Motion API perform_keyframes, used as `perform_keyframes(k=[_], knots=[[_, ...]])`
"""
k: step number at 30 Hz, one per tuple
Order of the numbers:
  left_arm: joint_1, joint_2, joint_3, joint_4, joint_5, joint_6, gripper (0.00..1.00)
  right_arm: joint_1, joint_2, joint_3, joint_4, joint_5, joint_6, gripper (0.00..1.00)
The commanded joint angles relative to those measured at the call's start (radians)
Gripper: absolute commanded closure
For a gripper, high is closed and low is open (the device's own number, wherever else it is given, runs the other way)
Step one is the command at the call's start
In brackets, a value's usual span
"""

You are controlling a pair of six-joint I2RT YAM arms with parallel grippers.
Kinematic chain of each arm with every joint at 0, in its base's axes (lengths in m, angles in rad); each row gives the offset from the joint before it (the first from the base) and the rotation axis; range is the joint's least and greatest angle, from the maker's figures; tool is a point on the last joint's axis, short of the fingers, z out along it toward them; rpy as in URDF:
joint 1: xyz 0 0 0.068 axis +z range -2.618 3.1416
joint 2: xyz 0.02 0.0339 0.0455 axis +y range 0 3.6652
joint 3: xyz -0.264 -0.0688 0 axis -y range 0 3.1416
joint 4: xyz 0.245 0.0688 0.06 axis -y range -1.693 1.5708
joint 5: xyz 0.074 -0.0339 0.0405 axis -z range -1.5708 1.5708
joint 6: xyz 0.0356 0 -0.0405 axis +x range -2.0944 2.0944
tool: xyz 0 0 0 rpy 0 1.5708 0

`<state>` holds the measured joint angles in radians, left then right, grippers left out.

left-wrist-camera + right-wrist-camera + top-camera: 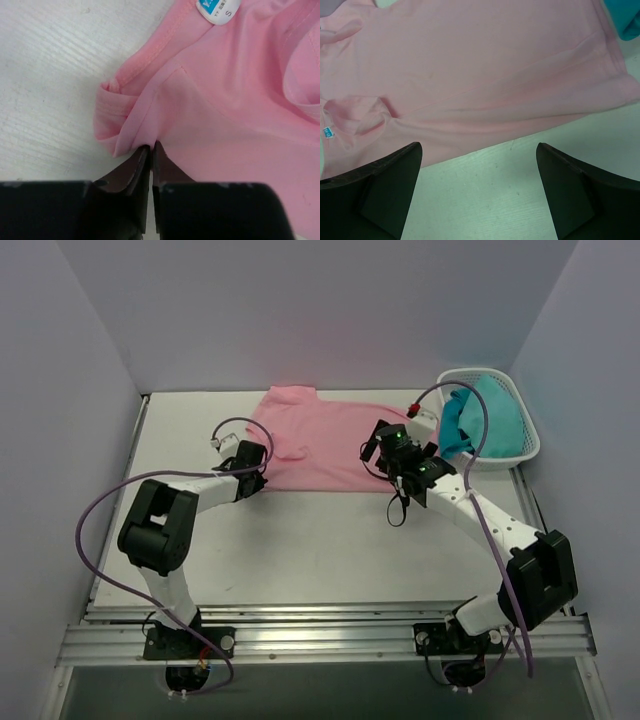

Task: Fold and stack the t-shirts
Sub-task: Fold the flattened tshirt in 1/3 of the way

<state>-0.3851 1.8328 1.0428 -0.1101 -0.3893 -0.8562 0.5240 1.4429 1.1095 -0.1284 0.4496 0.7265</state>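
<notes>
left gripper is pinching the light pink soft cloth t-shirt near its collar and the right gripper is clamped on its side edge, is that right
Not quite: the right gripper is not clamped. The right wrist view shows its jaws wide open over the side edge of the light pink soft cloth t-shirt. The left gripper does pinch it near the collar.

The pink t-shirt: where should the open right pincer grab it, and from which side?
Probably the near hem corner, approached from the bare table side. The t-shirt lies flat, so only its edge offers a lip, and the left pincer holds the near shoulder edge.
</notes>
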Motion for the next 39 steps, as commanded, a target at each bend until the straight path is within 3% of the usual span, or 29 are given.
perform_keyframes(k=[1, 2, 8, 19, 22, 23, 25, 26, 30, 34, 39], knots=[[-0.001, 0.045, 0.049, -0.029, -0.031, -0.032, 0.9, -0.007, -0.058, -0.019, -0.005, 0.032, -0.018, 0.07], [0.0, 0.049, 0.052, -0.042, -0.033, -0.037, 0.97, -0.007, -0.064, -0.025, -0.005, 0.032, -0.019, 0.07], [-0.005, -0.053, -0.021, -0.081, -0.069, -0.046, 0.98, -0.009, -0.105, -0.042, -0.005, 0.037, -0.024, 0.07], [-0.001, -0.52, -0.174, -0.316, -0.212, -0.043, 0.95, -0.005, -0.124, -0.051, 0.012, 0.003, -0.022, 0.07], [0.0, -0.59, -0.191, -0.344, -0.209, -0.018, 0.44, -0.001, -0.124, -0.051, 0.012, -0.002, -0.022, 0.07], [0.0, -0.602, -0.19, -0.352, -0.204, -0.015, 0.13, -0.001, -0.122, -0.05, 0.012, -0.002, -0.022, 0.07], [0.0, -0.616, -0.165, -0.393, -0.204, -0.014, 0.02, -0.001, -0.124, -0.046, 0.007, 0.001, -0.022, 0.07], [0.0, -0.621, -0.153, -0.408, -0.204, -0.015, 0.06, -0.001, -0.125, -0.043, 0.006, 0.004, -0.024, 0.07], [-0.001, -0.648, -0.138, -0.413, -0.2, -0.009, 0.06, -0.001, -0.133, -0.046, 0.007, 0.011, -0.025, 0.07], [0.002, -0.627, -0.139, -0.32, -0.18, 0.029, 0.06, -0.001, -0.124, -0.043, 0.013, 0.003, -0.027, 0.07], [0.052, -0.419, 0.006, -0.226, -0.134, 0.133, 0.06, -0.015, -0.021, 0.022, 0.076, -0.011, -0.047, 0.03]])
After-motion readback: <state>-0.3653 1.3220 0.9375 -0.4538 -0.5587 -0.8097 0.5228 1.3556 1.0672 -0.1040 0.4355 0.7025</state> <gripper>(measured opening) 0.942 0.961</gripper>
